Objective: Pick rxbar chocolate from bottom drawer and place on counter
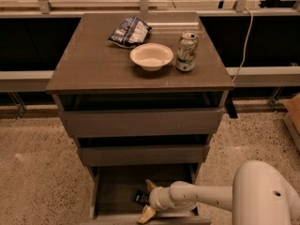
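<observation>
Nearest, the bottom drawer [117, 191] stands pulled out below the tabletop's front edge. The arm reaches in from the right, and its claw [146, 200] hangs inside with the two yellowish fingers [150, 185] spread wide. The rxbar chocolate [140, 197] lies on the drawer floor between them, at the finger ends. On the tabletop [93, 67], a white bowl [151, 56] sits past the middle, a can [187, 51] stands just beside it toward the right edge, and a chip bag [130, 31] lies near the far edge.
</observation>
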